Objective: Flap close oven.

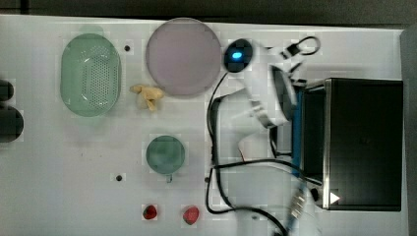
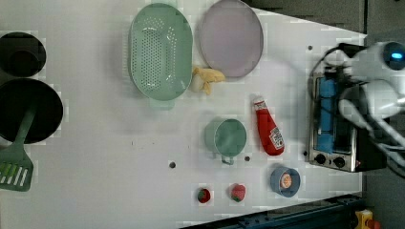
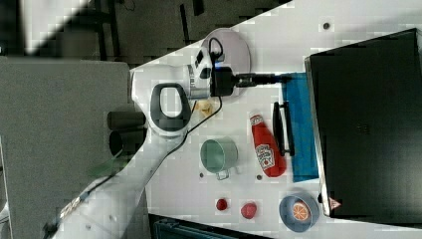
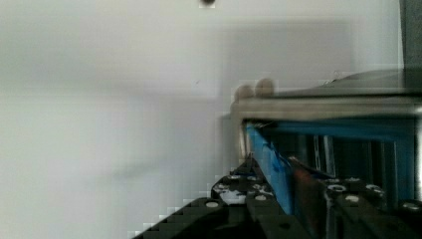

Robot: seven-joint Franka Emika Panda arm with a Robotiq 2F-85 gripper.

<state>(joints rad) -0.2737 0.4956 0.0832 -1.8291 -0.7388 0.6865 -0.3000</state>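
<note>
The oven (image 3: 368, 124) is a big black box at the right view's right, with a silver front frame (image 2: 334, 157). Its flap (image 3: 301, 124) hangs open toward the table, a blue pane with a black bar handle (image 3: 282, 128) along the outer edge. My gripper (image 3: 284, 77) reaches in steeply downward from the right view's left to the flap's far side edge. In the wrist view the blue pane's edge (image 4: 268, 164) runs between my two black fingers (image 4: 234, 199), which are closed narrowly on it. In the top view my arm (image 1: 275, 93) covers much of the flap (image 1: 296, 132).
A red ketchup bottle (image 3: 266, 147) lies just beside the flap's handle. A green cup (image 3: 219, 154), a blue bowl (image 3: 298, 211), two small red items (image 1: 150, 212), a green colander (image 1: 91, 73) and a round plate (image 1: 183, 55) stand farther off. Black cables (image 1: 216, 162) trail by the arm.
</note>
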